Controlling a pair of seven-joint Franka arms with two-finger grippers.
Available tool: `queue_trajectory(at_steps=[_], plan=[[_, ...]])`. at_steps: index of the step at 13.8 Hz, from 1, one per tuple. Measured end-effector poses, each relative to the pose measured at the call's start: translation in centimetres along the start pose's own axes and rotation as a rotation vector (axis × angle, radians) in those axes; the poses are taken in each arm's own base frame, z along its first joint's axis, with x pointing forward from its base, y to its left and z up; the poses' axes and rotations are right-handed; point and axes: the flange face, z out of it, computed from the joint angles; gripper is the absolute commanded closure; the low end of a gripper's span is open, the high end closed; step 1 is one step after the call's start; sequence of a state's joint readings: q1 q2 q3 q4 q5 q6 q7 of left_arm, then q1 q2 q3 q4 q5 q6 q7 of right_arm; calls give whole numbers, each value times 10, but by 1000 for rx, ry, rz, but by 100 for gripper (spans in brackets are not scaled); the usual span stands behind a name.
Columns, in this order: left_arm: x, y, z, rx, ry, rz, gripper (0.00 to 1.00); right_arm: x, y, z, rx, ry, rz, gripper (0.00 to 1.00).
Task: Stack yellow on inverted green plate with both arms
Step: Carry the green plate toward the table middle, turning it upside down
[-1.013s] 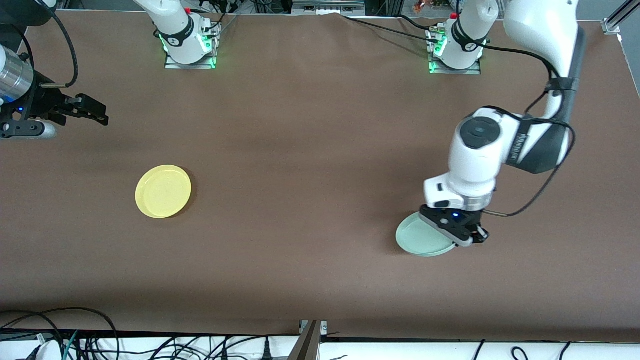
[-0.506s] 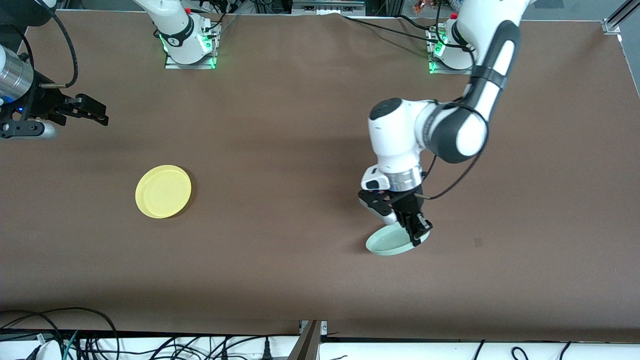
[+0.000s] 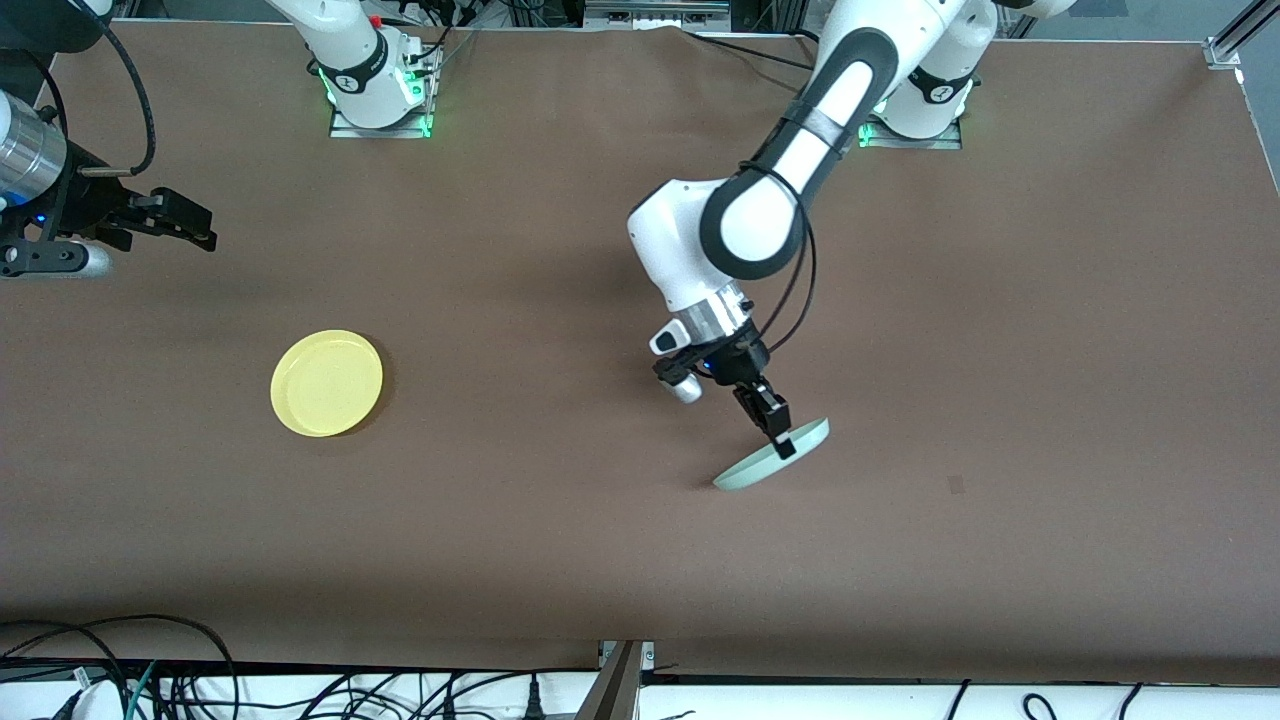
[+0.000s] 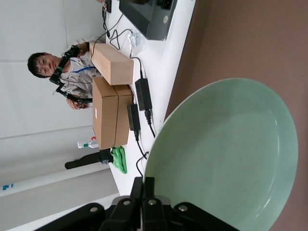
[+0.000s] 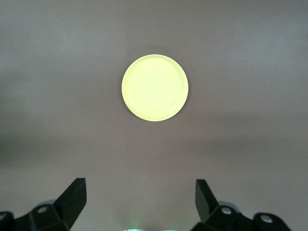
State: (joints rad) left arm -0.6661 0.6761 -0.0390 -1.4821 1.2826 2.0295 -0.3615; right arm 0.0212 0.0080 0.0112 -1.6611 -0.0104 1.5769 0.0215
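Two plates, two arms, one plate aloft.
Left gripper [image 3: 782, 441] pinched the tilted green plate [image 3: 771, 458] mid-frame; yellow plate [image 3: 326, 382] lay center-left, below the waiting right gripper [image 3: 190, 222], its fingers apart.

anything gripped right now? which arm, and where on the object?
The left gripper is shut on the green plate, pinching its rim and holding it tilted over the table. The right gripper is open and holds nothing; the yellow plate lies untouched.
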Motion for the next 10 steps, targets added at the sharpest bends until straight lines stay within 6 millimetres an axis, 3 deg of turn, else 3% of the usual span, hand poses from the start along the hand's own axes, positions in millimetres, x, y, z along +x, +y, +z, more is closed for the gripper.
queue_trajectory(at_steps=[10], plan=[[32,92,-49,168,-63,66,100,0,0,0,0,0,1,0]])
